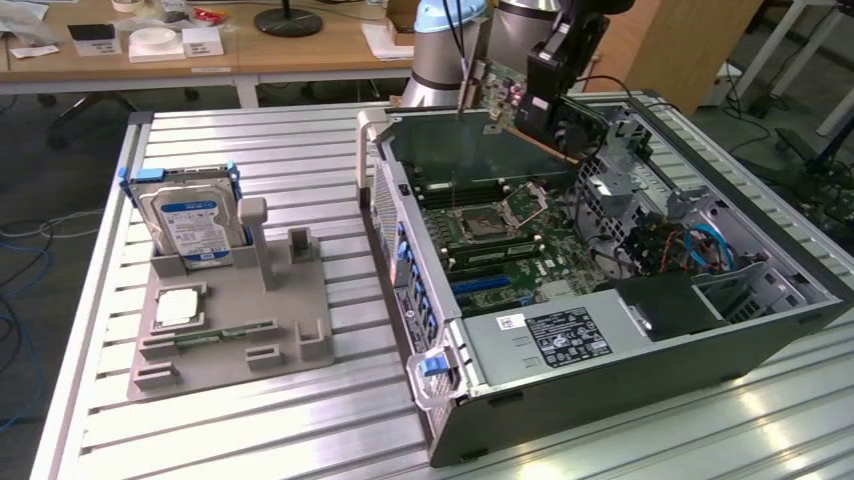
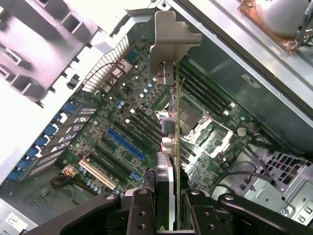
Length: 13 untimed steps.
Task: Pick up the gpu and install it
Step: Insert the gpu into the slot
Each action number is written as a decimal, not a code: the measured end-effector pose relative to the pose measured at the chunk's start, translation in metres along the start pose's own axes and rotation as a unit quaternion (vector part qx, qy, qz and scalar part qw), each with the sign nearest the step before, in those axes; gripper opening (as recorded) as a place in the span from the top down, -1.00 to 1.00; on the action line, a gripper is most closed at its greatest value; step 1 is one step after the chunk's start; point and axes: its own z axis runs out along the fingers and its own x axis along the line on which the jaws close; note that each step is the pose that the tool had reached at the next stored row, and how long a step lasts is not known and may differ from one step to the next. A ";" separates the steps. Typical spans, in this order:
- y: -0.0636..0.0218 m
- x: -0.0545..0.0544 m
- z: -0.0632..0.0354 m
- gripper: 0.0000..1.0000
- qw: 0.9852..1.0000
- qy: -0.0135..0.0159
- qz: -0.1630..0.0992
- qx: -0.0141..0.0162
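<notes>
The gripper (image 2: 168,218) is partly closed, pinching the graphics card (image 1: 503,88) by one edge between both fingers. The card hangs on edge over the far end of the open computer case (image 1: 747,335), well above the motherboard (image 1: 501,235). On the exterior view's left, a hard drive (image 1: 194,220) stands in a grey holder (image 1: 287,310).

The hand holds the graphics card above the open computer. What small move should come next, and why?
Probably shift the graphics card sideways over the blue slot before lowering: the hand grips it high above the board, seemingly not over that slot yet.
</notes>
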 end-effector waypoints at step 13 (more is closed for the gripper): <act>0.0000 0.000 0.0000 0.44 1.000 0.003 -0.028 -0.002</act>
